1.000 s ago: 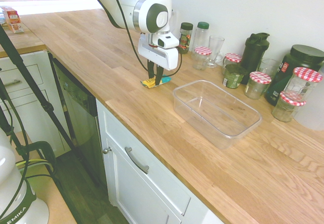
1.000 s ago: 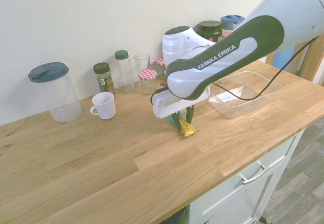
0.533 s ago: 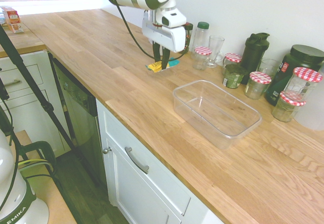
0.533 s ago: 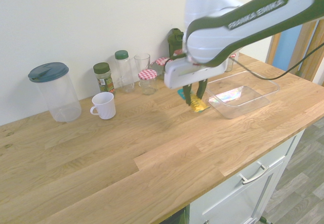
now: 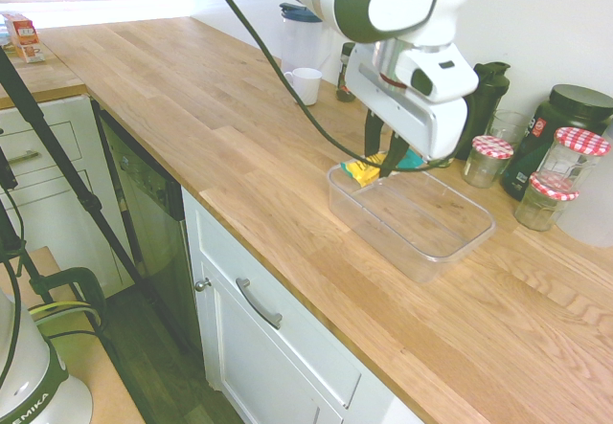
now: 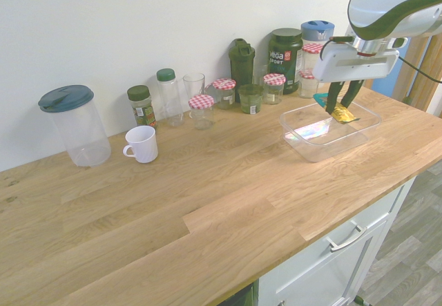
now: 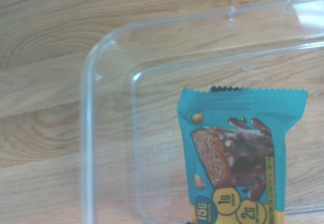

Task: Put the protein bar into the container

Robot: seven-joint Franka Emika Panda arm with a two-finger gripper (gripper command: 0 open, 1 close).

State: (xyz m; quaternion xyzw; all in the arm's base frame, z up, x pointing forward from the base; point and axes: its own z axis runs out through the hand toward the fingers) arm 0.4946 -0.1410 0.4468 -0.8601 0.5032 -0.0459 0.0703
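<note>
Yellow protein bar (image 5: 365, 169) now lifted off worktop (image 5: 172, 108), carried over container (image 5: 421, 242), gripper (image 5: 380, 163) clenched on it, 2nd ext: bar (image 6: 341, 115) pinched between fingers above tub (image 6: 304, 144), wrist: teal end (image 7: 238, 148) over tub corner (image 7: 96, 72).

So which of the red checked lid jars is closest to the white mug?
The jar just right of the mug, standing below the empty drinking glass; the other checked-lid jars sit further right.

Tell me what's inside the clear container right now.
Nothing rests inside the container; bare wood shows through its clear floor. The claw holds the protein bar above one end. The claw hides part of that end's rim.
</note>
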